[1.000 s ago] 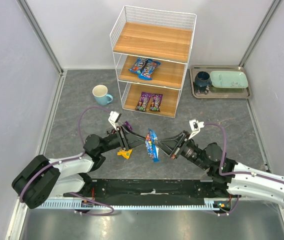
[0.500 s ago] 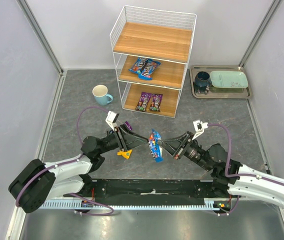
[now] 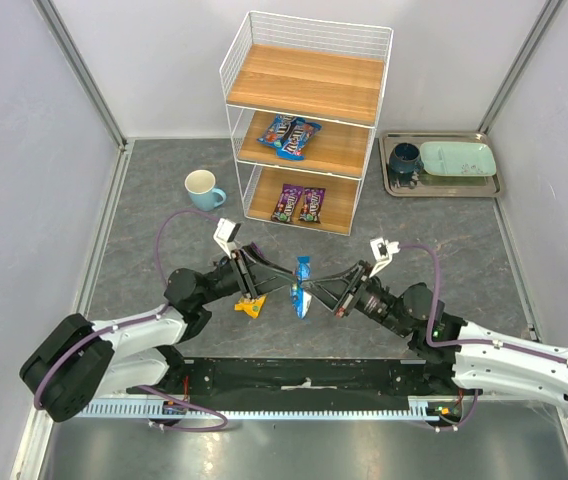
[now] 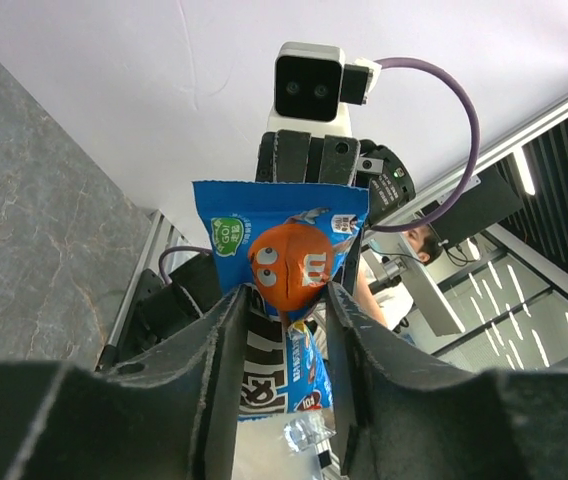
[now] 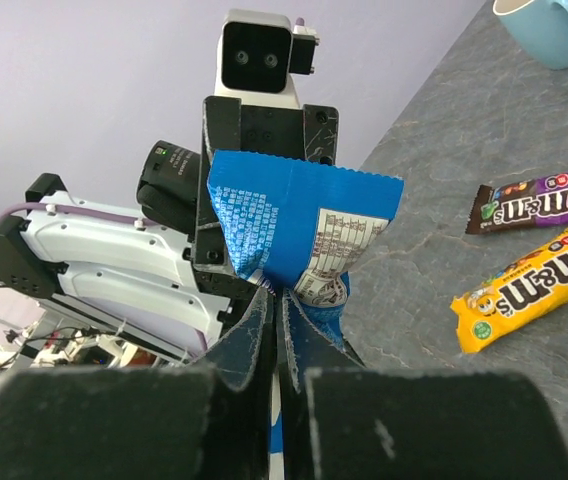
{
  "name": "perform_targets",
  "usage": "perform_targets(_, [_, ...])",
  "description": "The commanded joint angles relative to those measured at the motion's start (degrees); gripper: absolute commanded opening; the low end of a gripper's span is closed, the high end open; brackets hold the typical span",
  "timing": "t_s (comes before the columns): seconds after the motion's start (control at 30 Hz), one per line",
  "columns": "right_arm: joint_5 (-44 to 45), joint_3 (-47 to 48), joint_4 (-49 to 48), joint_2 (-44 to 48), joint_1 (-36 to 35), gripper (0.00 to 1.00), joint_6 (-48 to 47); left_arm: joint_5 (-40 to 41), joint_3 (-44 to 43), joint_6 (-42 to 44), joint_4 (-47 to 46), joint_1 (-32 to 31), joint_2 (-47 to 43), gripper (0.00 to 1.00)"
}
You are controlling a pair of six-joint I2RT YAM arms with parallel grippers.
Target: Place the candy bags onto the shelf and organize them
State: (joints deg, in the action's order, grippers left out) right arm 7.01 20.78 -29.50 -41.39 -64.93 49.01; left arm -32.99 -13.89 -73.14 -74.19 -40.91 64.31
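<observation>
A blue candy bag [image 3: 302,287] hangs above the table between my two grippers. My right gripper [image 3: 316,291] is shut on its middle, seen pinched in the right wrist view [image 5: 304,225]. My left gripper [image 3: 286,279] is open, its fingers either side of the bag [image 4: 284,250] with a gap showing. A yellow bag [image 3: 249,306] lies on the table under the left arm, and a purple bag [image 5: 539,198] lies next to it. The shelf [image 3: 304,85] holds two blue bags [image 3: 289,135] on its middle board and two purple bags [image 3: 298,203] on its bottom board.
A light blue cup [image 3: 202,188] stands left of the shelf. A metal tray [image 3: 491,185] at the back right holds a dark cup and a green plate. Grey walls close in on both sides.
The right gripper has moved left, closer to the left gripper. The blue bag has turned more upright and bunched between them. The left arm has barely shifted.
</observation>
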Motion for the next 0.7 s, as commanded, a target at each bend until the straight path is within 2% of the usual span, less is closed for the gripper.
perform_targets(0.0, [-3.1,0.1,-3.6,-1.5,0.0,0.05,1.3,0.1,-3.8,-1.3,-21.0,-0.8,0.5,0.36])
perform_targets(0.03, [-2.9,0.1,-3.6,-1.6,0.0,0.05,1.2,0.1,-3.9,-1.3,-21.0,-0.8,0.2,0.30])
perform_targets(0.07, [-2.8,0.0,-3.2,-1.5,0.0,0.05,1.3,0.3,-3.9,-1.4,-21.0,-0.8,0.1,0.18])
perform_targets(0.13, [-2.3,-0.1,-2.7,-0.9,0.0,0.09,1.0,0.4,-4.0,-1.5,-21.1,-0.8,-0.2,0.05])
perform_targets(0.2, [-1.4,0.3,0.1,0.0,0.0,0.22,0.1,0.6,-4.0,-1.5,-21.0,-0.8,-0.6,0.02])
perform_targets(0.23, [-0.2,0.6,1.7,1.5,0.0,0.35,-0.4,0.7,-3.9,-1.4,-21.1,-0.8,-0.9,0.02])
perform_targets(0.3, [2.0,2.2,9.0,4.5,0.0,0.42,-2.2,1.4,-3.4,-0.7,-20.1,-0.8,-1.6,0.02])
perform_targets(0.33, [4.8,2.9,11.9,5.6,0.0,0.50,-2.7,1.7,-3.5,0.0,-18.2,-0.8,-2.1,0.02])
perform_targets(0.37, [6.3,4.3,17.7,6.8,0.0,0.54,-3.3,2.0,-3.7,2.5,-11.5,-0.8,-4.3,0.02])
perform_targets(0.43, [8.9,5.6,23.3,9.8,0.0,0.58,-4.5,3.4,-5.1,6.6,-0.1,-0.8,-7.6,0.02])
perform_targets(0.47, [10.5,6.7,27.7,10.6,0.0,0.59,-4.6,4.3,-5.8,11.4,13.0,-0.9,-10.0,0.02])
perform_targets(0.57, [12.1,8.5,33.3,11.2,0.0,0.60,-5.2,11.1,-11.3,22.1,33.9,-1.4,-17.8,0.02])
perform_targets(0.6, [12.2,8.8,34.0,10.1,0.0,0.60,-5.4,15.8,-15.3,24.6,46.0,-1.8,-20.0,0.02])
perform_targets(0.67, [12.2,9.8,34.5,8.3,-0.3,0.60,-5.5,20.8,-21.7,30.0,57.6,-2.1,-20.4,0.02])
